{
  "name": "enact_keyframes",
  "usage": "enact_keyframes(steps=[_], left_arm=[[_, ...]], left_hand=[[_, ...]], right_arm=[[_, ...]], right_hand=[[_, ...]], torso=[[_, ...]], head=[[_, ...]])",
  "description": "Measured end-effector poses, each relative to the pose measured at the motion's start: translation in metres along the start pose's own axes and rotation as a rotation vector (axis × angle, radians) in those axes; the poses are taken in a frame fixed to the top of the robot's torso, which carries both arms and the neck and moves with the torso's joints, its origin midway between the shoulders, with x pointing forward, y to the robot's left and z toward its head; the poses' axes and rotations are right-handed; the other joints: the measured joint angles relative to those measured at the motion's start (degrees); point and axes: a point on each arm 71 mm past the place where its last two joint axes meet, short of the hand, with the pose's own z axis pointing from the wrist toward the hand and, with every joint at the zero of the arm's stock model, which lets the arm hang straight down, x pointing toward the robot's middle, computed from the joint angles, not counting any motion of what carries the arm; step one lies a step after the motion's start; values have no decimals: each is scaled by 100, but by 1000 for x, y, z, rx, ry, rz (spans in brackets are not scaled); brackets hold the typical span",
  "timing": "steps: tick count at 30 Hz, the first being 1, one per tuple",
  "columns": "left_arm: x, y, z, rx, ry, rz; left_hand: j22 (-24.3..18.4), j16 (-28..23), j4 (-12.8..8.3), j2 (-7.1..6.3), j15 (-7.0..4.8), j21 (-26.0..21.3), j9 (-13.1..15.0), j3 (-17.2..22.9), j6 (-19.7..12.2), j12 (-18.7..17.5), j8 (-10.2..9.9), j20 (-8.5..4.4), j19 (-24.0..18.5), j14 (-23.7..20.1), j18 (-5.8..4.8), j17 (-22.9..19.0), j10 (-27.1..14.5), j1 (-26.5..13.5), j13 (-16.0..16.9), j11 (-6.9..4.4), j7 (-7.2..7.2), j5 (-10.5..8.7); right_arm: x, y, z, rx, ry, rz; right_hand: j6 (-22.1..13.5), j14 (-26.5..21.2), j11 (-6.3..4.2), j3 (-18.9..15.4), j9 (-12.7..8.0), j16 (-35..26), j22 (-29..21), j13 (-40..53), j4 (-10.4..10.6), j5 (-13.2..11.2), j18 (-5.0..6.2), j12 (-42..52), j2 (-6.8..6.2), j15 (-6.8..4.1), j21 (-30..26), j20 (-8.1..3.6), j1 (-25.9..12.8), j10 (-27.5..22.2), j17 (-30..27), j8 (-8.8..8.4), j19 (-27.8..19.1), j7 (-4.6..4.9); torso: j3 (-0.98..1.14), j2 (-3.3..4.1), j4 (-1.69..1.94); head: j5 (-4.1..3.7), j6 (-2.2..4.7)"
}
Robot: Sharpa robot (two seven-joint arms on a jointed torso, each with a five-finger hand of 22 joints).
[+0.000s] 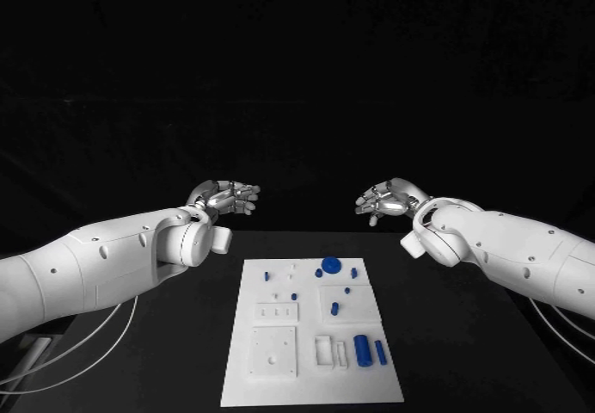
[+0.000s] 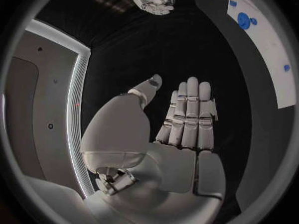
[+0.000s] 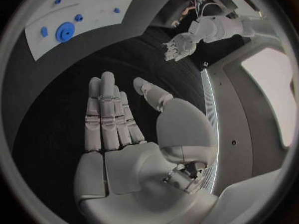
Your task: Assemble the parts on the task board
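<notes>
Fingers (image 2: 190, 114) of the left hand (image 1: 226, 199) lie straight and side by side, thumb apart, grasping nothing; the fingers (image 3: 107, 114) of the right hand (image 1: 387, 200) lie the same way, released and empty. In the head view both hands hover above the far edge of the black table (image 1: 459, 344), the left at about eleven o'clock from the task board (image 1: 310, 391), the right at about one o'clock, each well apart from it.

The board lies flat mid-table, long side running away from the robot. A large blue round part (image 1: 331, 264) sits at the board's twelve o'clock end, with small blue pegs (image 1: 319, 273) just beside it and more scattered toward the centre. Two blue cylinders (image 1: 364, 350) lie side by side at about four o'clock, near a white slotted block (image 1: 322, 350).

No part looks seated by a hand yet, so the assembly seems barely begun. The risks I judge from here: the pegs are small and close together, so a broad hand coming down may knock a neighbour; the lying cylinders could roll off the board if nudged; and the board, not visibly fixed, might slide under a sideways push.
</notes>
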Motion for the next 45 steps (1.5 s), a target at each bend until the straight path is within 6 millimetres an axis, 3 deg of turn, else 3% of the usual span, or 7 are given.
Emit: enact_keyframes(steps=[2, 5, 8, 13, 18, 30, 45], left_arm=[[1, 0, -5, 1, 17, -6], [3, 0, -13, 2, 44, -15], [7, -1, -22, 5, 70, -21], [14, -2, -31, 11, 109, -25], [18, -6, -38, 24, 135, -26], [23, -8, -47, 31, 163, -29], [28, -17, -55, 49, 192, -31]], left_hand=[[0, 191, -109, 16, -114, 277, -38, 44, 86, -10, -64, -108, 109, 144, 0, 147, 56, -16, -36, -25, -21, 0], [0, 444, -261, 33, -210, 622, -73, 82, 149, -52, -128, -221, 214, 291, -5, 331, 121, -33, -79, -41, -28, 0], [0, 692, -399, 50, -279, 922, -93, 115, 196, -104, -187, -312, 259, 361, -19, 494, 169, -49, -107, -73, -31, 0], [0, 994, -669, 31, -290, 1282, -100, 196, 225, -133, -269, -352, 222, 373, -54, 670, 218, -68, -114, -106, -42, 0], [-1, 1013, -682, 18, -290, 1305, -100, 208, 225, -133, -268, -363, 211, 373, -55, 681, 232, -80, -119, -94, -42, 0], [-1, 1013, -760, -27, -290, 1350, -100, 287, 245, -173, -300, -371, 97, 267, -56, 675, 233, -125, -124, -95, -21, 0], [-2, 1012, -776, -57, -290, 1372, -99, 302, 245, -173, -300, -368, 98, 268, -56, 675, 240, -156, -123, -104, -21, 0]], right_arm=[[3, 3, 1, -22, 1, -70], [8, 7, 3, -53, 9, -166], [13, 11, 5, -84, 19, -259], [24, 13, 8, -122, 39, -388], [37, 17, 11, -168, 60, -519], [61, 22, 13, -237, 96, -743], [72, 15, 12, -243, 113, -854]], right_hand=[[75, 733, -108, -32, -4, 729, 211, 1, -31, 0, -77, 0, -60, -156, 558, -377, 116, 108, 473, 26, 906, -22], [173, 956, -193, -56, -46, 1747, 303, 1, -37, 73, -104, -10, -95, -251, 1156, -728, 196, 202, 1208, 26, 1499, -62], [228, 777, -185, -57, -81, 2459, 304, -1, -38, 90, -128, -99, -80, -251, 1658, -748, 211, 251, 1709, -7, 1528, -57], [256, 723, -186, -40, -88, 2789, 304, -16, -55, 157, -182, -165, -117, -250, 2022, -780, 247, 289, 1842, -28, 1496, -70], [256, 711, -186, -40, -90, 2800, 304, -16, -55, 157, -197, -165, -133, -238, 2042, -790, 264, 289, 1843, -28, 1502, -70], [289, 685, -113, 32, -113, 2972, 303, -92, -63, 133, -221, -270, -345, -212, 2178, -817, 475, 215, 1814, -60, 1491, -175], [325, 683, -113, 32, -112, 3065, 302, -92, -63, 133, -222, -270, -390, -210, 2199, -797, 520, 216, 1778, -60, 1516, -211]], torso=[[-2, 43, 13], [-3, 116, 35], [-3, 198, 62], [-6, 352, 124], [-20, 483, 185], [-56, 776, 331], [-62, 998, 396]], head=[[-7, 14], [-24, 33], [-49, 64], [-87, 121], [-118, 168], [-188, 282], [-221, 312]])
